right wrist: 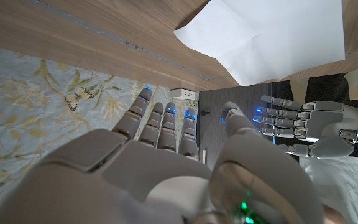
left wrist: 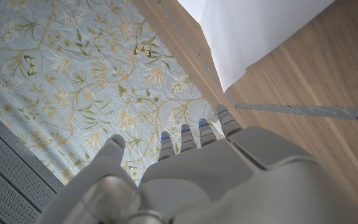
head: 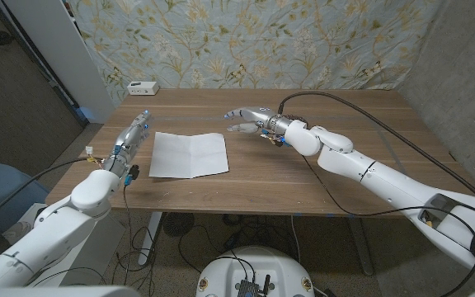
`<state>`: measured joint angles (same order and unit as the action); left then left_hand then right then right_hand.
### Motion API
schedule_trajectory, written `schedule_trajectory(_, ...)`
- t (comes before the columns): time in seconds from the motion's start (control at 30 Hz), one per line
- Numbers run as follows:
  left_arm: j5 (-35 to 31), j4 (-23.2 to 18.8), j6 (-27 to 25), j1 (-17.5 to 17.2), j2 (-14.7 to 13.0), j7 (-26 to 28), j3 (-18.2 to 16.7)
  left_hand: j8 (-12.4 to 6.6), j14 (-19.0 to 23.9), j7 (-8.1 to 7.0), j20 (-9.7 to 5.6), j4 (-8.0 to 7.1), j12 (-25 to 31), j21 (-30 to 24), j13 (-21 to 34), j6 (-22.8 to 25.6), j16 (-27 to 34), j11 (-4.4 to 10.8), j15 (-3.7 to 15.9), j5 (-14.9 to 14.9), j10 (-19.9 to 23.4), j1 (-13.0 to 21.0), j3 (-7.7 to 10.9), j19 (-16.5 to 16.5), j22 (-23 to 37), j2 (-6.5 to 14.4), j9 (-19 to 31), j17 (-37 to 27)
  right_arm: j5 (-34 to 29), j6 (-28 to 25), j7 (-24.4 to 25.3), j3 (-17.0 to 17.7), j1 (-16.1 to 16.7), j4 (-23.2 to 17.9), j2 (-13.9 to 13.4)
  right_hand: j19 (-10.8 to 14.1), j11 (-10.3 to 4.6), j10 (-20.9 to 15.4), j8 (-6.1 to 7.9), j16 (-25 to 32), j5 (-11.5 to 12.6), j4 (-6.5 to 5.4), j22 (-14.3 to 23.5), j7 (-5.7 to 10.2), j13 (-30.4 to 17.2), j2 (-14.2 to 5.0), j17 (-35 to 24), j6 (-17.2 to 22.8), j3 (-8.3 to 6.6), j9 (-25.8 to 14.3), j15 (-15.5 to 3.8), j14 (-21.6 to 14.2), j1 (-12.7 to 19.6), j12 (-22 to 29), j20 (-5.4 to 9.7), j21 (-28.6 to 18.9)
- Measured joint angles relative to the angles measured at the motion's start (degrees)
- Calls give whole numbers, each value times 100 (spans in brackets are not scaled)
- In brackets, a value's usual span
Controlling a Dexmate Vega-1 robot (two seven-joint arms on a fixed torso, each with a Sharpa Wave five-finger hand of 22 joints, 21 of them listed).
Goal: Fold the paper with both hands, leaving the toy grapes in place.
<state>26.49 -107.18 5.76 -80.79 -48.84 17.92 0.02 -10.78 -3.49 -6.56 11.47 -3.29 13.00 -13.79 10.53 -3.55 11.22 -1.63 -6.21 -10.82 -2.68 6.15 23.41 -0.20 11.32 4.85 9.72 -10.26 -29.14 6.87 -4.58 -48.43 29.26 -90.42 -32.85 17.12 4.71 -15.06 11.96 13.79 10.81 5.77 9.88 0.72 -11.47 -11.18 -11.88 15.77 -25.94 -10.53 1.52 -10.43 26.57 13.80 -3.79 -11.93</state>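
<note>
Paper lies unfolded on the counter between two empty, spread hands — left, right — fold not begun; next, both must reach its edges.

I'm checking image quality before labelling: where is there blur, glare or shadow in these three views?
Head view: even light, sharp, the paper bright but its creases readable, soft shadow under the right hand. Left wrist view: the left hand close and soft, the paper nearly blown white. Right wrist view: the right hand blurred up close, table sharper, small blue and green lights glowing.
</note>
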Motion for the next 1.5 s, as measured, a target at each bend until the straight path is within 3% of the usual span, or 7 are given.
schedule_trajectory(0.63, -2, -28, -150, -339, 314, 33, -363, 0, -69, 20, -53, 0, -30, 0, 0, 20, -42, 0, 36, 0, 0, 1, 0, -52, 0, 0, 0, 0, 7, 126, -185, -259, -237, 425, 297, -1, 9, -72, 0, 0, -22, -21, 1, 1, 0, 24, -26, 62, -21, 0, 1, 0, 23, 0, 0, 0)
schedule_trajectory(1.5, 176, 42, -310, -580, 648, 110, -510, 0, -84, 20, -52, 0, -66, 26, -1, 20, -42, 0, 20, 0, -1, 1, 0, -52, -1, -1, 0, 0, 11, 199, -424, -529, -506, 896, 517, 40, 32, -93, 0, 22, -22, -68, 1, -20, 0, -7, -26, 81, -68, 1, -20, -22, 53, 0, 40, 0)
